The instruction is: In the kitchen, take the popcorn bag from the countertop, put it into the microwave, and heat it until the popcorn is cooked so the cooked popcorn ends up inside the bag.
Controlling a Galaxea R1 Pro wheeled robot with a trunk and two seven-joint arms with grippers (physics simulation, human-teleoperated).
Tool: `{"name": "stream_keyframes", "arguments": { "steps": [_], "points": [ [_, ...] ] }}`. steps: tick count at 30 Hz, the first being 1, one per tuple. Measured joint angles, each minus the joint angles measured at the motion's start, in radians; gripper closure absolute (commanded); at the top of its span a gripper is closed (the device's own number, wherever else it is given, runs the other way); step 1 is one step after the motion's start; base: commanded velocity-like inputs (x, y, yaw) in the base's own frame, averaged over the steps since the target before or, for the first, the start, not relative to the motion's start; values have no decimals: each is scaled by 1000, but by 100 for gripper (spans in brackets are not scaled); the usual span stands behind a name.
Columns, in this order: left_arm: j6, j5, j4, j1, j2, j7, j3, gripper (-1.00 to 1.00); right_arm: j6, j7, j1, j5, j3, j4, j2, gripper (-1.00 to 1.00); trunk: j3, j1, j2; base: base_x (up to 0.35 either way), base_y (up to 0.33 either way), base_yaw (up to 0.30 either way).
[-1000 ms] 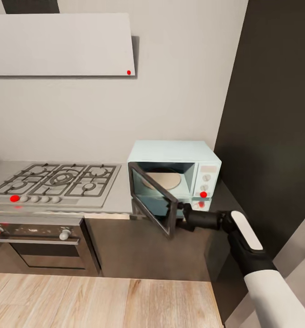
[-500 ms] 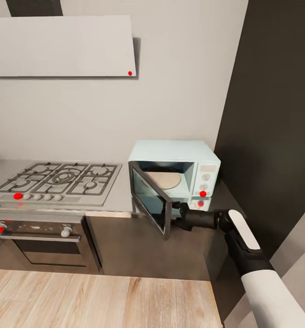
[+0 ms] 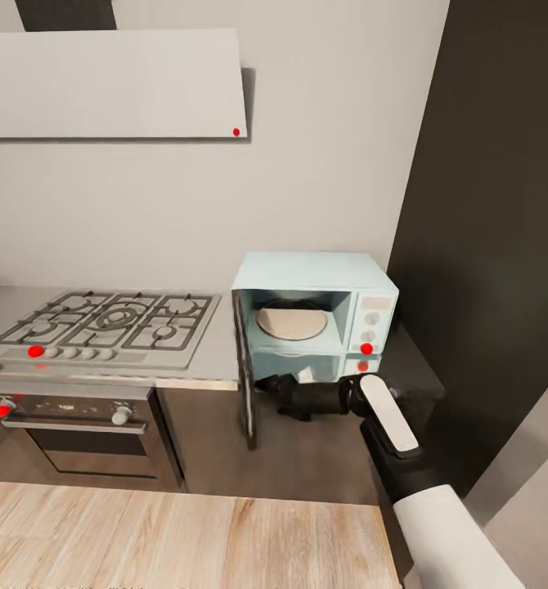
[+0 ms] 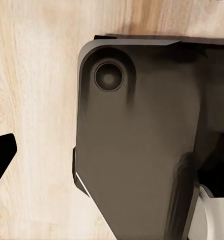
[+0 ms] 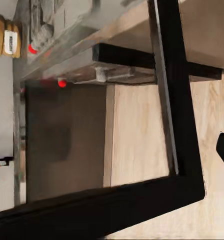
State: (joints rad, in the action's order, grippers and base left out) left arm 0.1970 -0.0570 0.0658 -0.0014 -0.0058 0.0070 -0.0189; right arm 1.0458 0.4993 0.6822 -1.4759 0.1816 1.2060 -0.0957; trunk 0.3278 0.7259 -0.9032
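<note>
Pale mint-blue microwave stands door wide open; black right gripper beside it, finger spread indiscernible; tan labelled popcorn bag, writing unreadable.

Pretty plain kitchen: pale grey wall with a flat white hood at 11 o'clock, gas hob and oven at 9, wood floor at 6.

Even, soft light; right wrist view perhaps slightly blurred.
</note>
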Motion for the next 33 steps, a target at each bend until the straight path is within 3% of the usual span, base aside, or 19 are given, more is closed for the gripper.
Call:
{"name": "stream_keyframes", "arguments": {
  "steps": [6, 9, 23, 33],
  "points": [
    [0, 0, 0, 0, 2, 0, 0, -100, 0, 1, 0, 21, 19, -1, -37, -100, -1, 0, 0, 0, 0, 80],
    [0, 0, 0, 0, 2, 0, 0, -100, 0, 2, 0, 23, 19, -1, -41, -100, -3, 0, 0, 0, 0, 102],
    [0, 0, 0, 0, 2, 0, 0, -100, 0, 0, 0, 17, 17, -2, -38, -100, -4, 0, 0, -2, -2, 46],
    [0, 0, 0, 0, 1, 0, -1, -100, 0, -4, 0, 17, 12, -10, -22, -100, -4, 1, 0, -148, -86, 0]
  ]
}}
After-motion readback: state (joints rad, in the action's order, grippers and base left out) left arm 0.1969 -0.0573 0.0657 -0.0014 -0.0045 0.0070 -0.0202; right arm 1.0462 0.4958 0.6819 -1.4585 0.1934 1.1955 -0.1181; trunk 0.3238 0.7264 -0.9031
